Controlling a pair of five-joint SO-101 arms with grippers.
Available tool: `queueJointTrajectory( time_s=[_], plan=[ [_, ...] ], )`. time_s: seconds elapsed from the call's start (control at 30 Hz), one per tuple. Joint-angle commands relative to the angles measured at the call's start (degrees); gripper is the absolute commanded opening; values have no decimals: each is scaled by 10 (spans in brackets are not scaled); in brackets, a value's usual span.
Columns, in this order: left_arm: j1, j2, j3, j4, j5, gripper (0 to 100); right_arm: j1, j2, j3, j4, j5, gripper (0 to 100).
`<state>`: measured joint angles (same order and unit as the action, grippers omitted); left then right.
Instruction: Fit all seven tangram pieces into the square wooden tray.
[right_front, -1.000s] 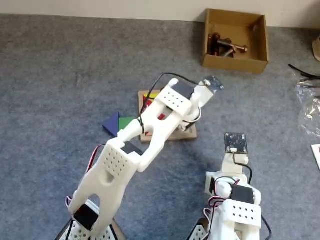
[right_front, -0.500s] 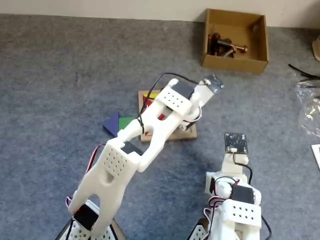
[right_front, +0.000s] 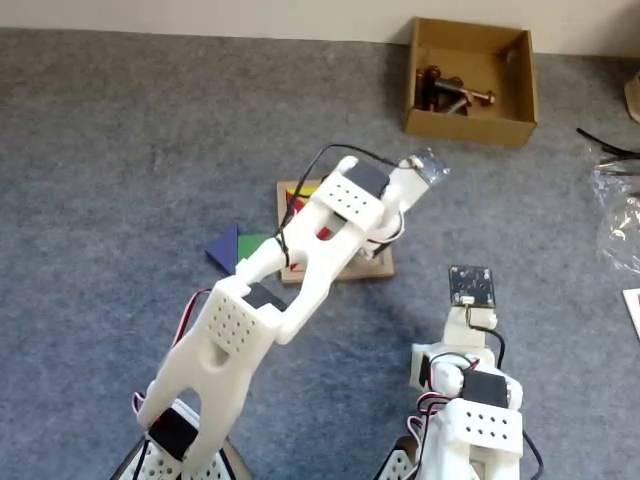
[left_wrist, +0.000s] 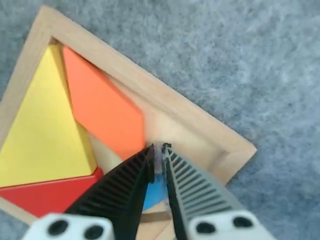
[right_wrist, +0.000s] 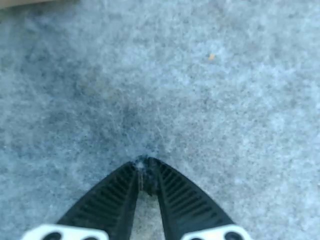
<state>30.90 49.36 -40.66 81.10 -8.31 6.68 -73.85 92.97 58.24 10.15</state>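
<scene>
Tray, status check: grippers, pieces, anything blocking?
Left gripper shut over tray; right gripper shut over carpet. Yellow piece, orange piece, red piece seated. Green piece, blue triangle outside tray.

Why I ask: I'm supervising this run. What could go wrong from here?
1. The left gripper hangs at a corner of the orange piece; a sideways push could unseat it in the tray.
2. The blue triangle and green piece lie outside it, partly hidden by the arm, so grasping them may be awkward.

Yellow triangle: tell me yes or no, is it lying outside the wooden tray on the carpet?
No, the left wrist view shows the yellow triangle inside the frame of the wooden tray, right beside the orange piece.
</scene>
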Motion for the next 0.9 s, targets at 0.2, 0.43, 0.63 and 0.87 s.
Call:
queueJointTrajectory(
  time_s=[0.2,0.43,0.63,0.87],
  plan=[
    [24,-60,-35,3,1,50,18,0,18,7,-4,5],
    [24,-130,-34,30,1,50,16,0,18,7,-4,5],
    [7,-153,-32,34,1,50,16,0,18,7,-4,5],
    [-45,-80,-35,23,1,49,17,0,18,7,-4,5]
  ],
)
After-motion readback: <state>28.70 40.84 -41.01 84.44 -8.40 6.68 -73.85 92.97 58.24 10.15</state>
